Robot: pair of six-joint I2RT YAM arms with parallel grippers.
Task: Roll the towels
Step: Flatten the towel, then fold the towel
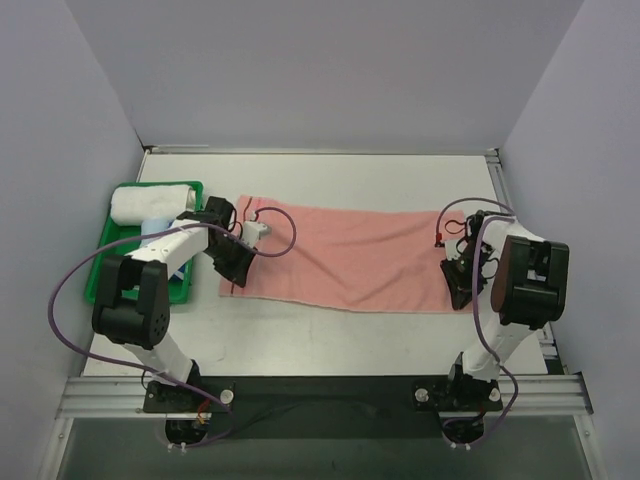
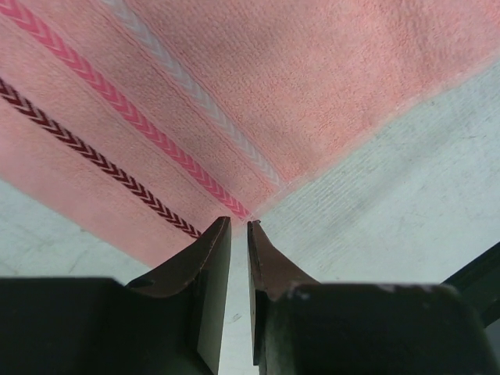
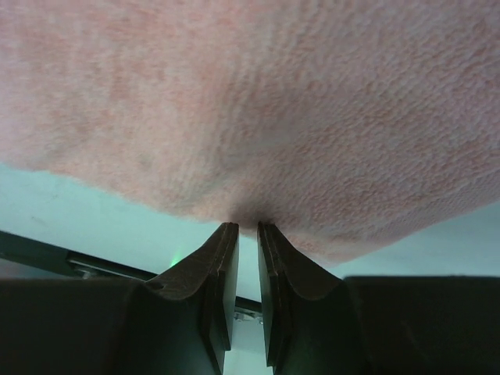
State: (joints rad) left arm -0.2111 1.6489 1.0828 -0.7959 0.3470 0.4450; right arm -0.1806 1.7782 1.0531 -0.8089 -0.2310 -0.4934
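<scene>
Towel: the salmon pink cloth towel lies flat, spread lengthwise across your table.
Left gripper: your jaws are almost shut, just above its striped near-left corner.
Right gripper: your jaws are slightly open, at its puckered right edge.

In the top view the near left corner of the pink towel is visible beside the left gripper and the light blue towel in the green bin is partly hidden by the left arm; in both wrist views the pink towel is cut off
</scene>
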